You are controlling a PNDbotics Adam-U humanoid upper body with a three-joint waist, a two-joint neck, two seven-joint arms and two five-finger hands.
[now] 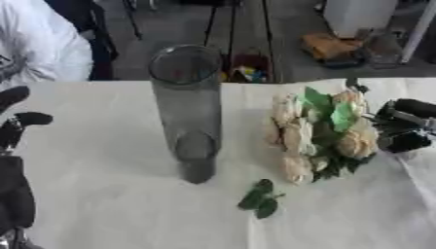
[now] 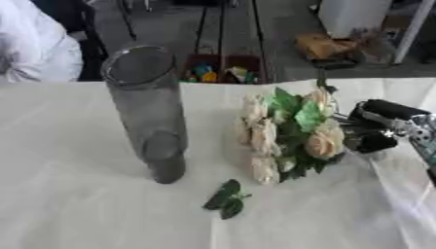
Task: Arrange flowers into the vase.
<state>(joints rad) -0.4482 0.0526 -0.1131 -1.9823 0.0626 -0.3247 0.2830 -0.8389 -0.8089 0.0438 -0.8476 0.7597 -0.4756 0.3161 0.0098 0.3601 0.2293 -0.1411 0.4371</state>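
Task barely begun. Vase (image 1: 187,109) upright on table (image 1: 102,204), nothing in it. Bouquet (image 2: 289,136) of cream flowers lies on table, just left of right hand (image 2: 379,129), blooms pointing away from hand, toward vase. Right hand at stem end, fingers curled there, clasping stems. Loose green leaf sprig (image 2: 226,199) lies below-left of that hand. Left hand (image 1: 21,124) idle at left edge, fingers relaxed, holding nothing. Left to do: lift bouquet, stems into vase.

vase (image 1: 187,112) upright, centre | flowers (image 1: 319,133) in right hand (image 1: 407,127) | left hand (image 1: 15,127) at left edge
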